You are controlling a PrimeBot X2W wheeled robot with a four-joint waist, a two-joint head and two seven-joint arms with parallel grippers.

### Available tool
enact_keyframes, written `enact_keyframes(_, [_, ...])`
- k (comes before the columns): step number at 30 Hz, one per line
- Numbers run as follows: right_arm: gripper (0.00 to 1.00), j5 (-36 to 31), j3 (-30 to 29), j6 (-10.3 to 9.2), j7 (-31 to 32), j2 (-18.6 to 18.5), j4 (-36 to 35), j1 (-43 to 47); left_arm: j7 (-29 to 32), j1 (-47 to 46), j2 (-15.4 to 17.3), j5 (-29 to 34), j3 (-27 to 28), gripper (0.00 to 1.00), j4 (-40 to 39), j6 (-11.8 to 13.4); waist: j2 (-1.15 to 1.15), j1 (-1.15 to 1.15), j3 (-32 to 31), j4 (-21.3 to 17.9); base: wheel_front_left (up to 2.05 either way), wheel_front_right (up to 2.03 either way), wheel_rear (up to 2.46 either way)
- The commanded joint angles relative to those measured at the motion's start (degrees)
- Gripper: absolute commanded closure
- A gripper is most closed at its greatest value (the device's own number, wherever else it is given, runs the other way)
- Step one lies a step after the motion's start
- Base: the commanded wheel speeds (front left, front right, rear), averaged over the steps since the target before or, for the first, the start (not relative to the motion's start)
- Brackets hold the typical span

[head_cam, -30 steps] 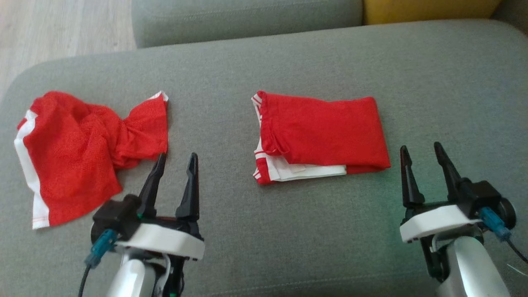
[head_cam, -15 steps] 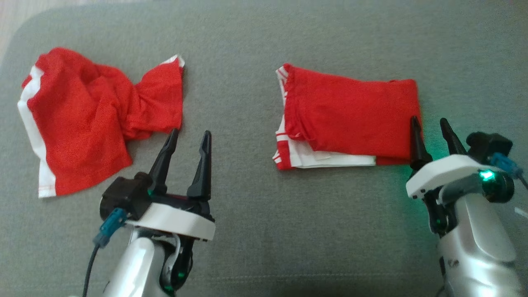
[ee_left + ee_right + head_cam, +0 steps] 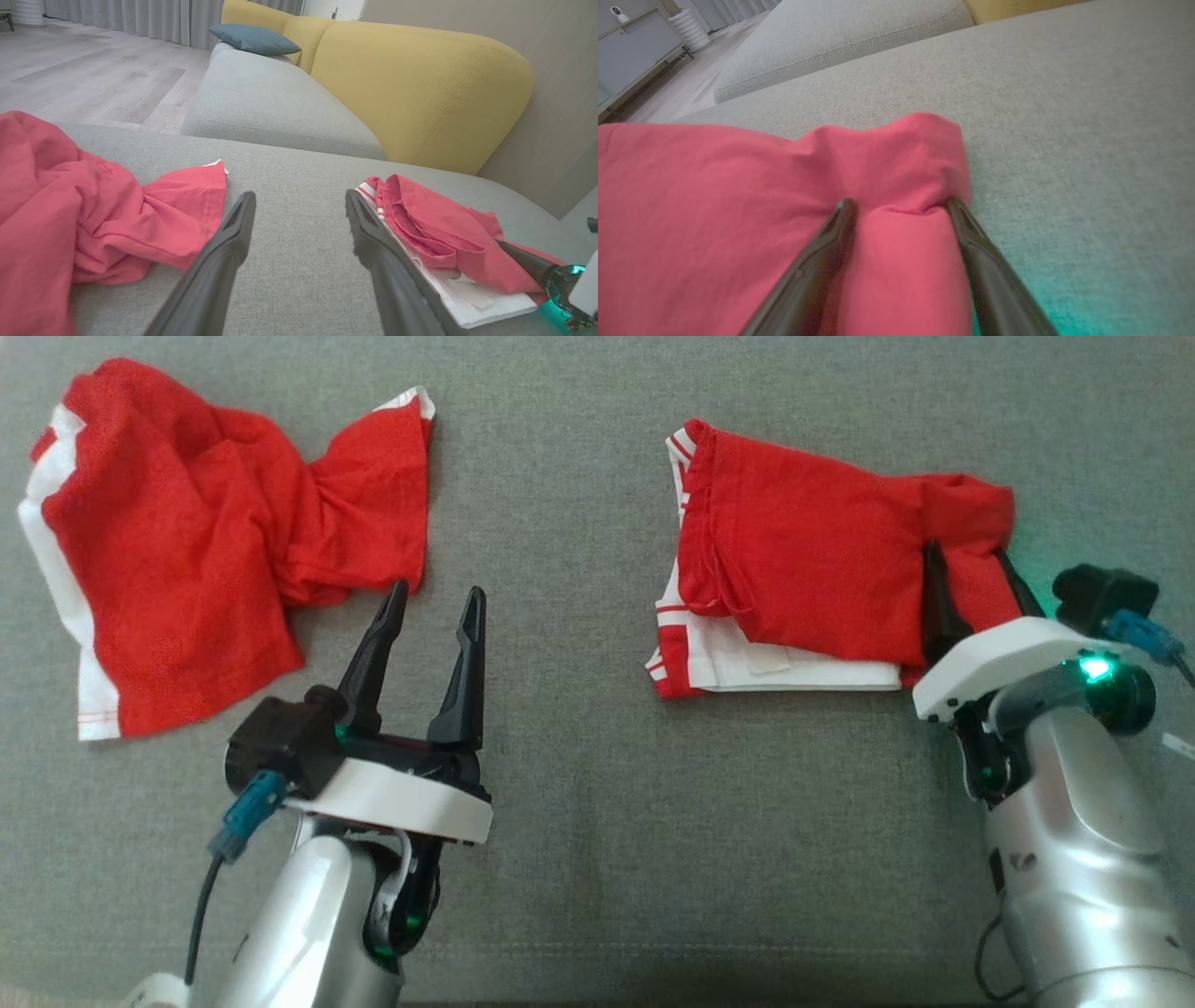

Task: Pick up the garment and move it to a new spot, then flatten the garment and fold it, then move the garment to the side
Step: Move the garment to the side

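**Right Gripper Astride the Folded Garment, Both Jaws Apart**

1. Work surface: a wide grey woven-fabric sofa seat [image 3: 579, 784] carries both pieces of clothing.

2. Task item: the folded red fabric garment with white trim [image 3: 812, 560] lies right of centre on the seat. Its white layers show along the near edge and its striped trim along the left edge. The right end is rucked up into a low ridge.

3. Right gripper [image 3: 964, 553]: the two long dark fingers stand spread, not clamped. They straddle the rucked right end of the folded garment, with a hump of red cloth between them. In the right wrist view both fingertips [image 3: 845, 210] press into the fabric, and the outer one is at the cloth's right edge.

4. Left gripper [image 3: 439, 590]: the fingers are spread wide and hold nothing. It is poised over bare seat between the two garments.

5. Other item: a crumpled red mesh garment with white side stripes [image 3: 177, 551] lies at the left of the seat. Its nearest corner is just beside the left fingertips.
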Motion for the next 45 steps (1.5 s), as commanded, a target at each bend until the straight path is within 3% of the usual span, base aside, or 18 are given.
enact_keyframes(1, [0.0,-0.6,2.0,-0.04,-0.1,0.5,-0.2,-1.0,-0.3,-1.8,0.4,0.1,1.7,0.0,-1.7,0.1,0.0,0.0,0.3,-0.3,0.0,0.0,0.0])
enact_keyframes(2, [0.44,-0.9,2.0,-0.04,-0.3,0.5,0.1,-1.3,-0.3,-2.0,0.4,0.1,1.8,0.0,-1.7,0.1,0.0,0.0,0.4,-0.4,0.0,0.0,0.0])
enact_keyframes(3, [1.0,-1.5,2.1,-0.04,-0.6,0.4,0.4,-1.5,-0.3,-2.1,0.4,0.1,1.8,0.0,-1.6,0.1,0.0,0.0,0.4,-0.6,0.0,0.0,0.0])
enact_keyframes(8, [1.0,-5.1,2.6,-0.04,-2.6,-4.3,1.2,-3.0,-0.3,-2.4,0.4,0.3,1.9,0.0,-1.1,-0.1,0.0,0.0,-0.3,-1.5,0.0,0.0,0.0])
enact_keyframes(15, [1.0,-11.4,1.1,-0.04,-3.6,-16.3,2.1,-6.6,-0.3,-2.0,0.4,0.5,2.5,0.0,-1.1,-0.4,0.0,0.0,-1.3,-2.0,0.0,0.0,0.0])
enact_keyframes(18, [1.0,-17.8,0.4,-0.04,-4.9,-22.3,1.8,-8.1,-0.3,-2.0,0.4,0.4,2.4,0.0,-1.2,-0.5,0.0,0.0,-1.2,-1.8,0.0,0.0,0.0])
enact_keyframes(20, [1.0,-21.4,-1.1,-0.04,-5.5,-24.3,1.6,-8.9,-0.3,-1.9,0.4,0.3,2.3,0.0,-1.5,-0.5,0.0,0.0,-1.2,-1.6,0.0,0.0,0.0])
enact_keyframes(28, [1.0,-28.1,-6.3,-0.04,-6.4,-25.7,2.1,-10.5,-0.3,-1.8,0.4,0.6,2.2,0.0,-1.7,0.0,0.0,0.0,-0.7,-0.6,0.0,0.0,0.0])
enact_keyframes(39, [1.0,-29.3,-9.2,-0.04,-7.8,-24.6,4.0,-12.2,-0.3,-2.0,0.4,0.3,2.7,0.0,-1.4,-0.1,0.0,0.0,0.0,-0.2,0.0,0.0,0.0])
enact_keyframes(41, [0.26,-28.6,-9.3,-0.04,-8.3,-23.8,4.3,-12.6,-0.3,-2.0,0.4,0.3,2.7,0.0,-1.2,-0.2,0.0,0.0,-0.3,-0.4,0.0,0.0,0.0])
enact_keyframes(42, [0.0,-28.3,-9.4,-0.04,-8.5,-23.4,4.4,-12.7,-0.3,-2.0,0.4,0.2,2.7,0.0,-1.1,-0.2,0.0,0.0,-0.7,-0.5,0.0,0.0,0.0])
enact_keyframes(45, [0.0,-27.0,-8.8,-0.04,-9.3,-21.7,4.6,-12.9,-0.3,-1.9,0.4,0.1,2.8,0.0,-0.9,-0.3,0.0,0.0,-2.0,-0.8,0.0,0.0,0.0])
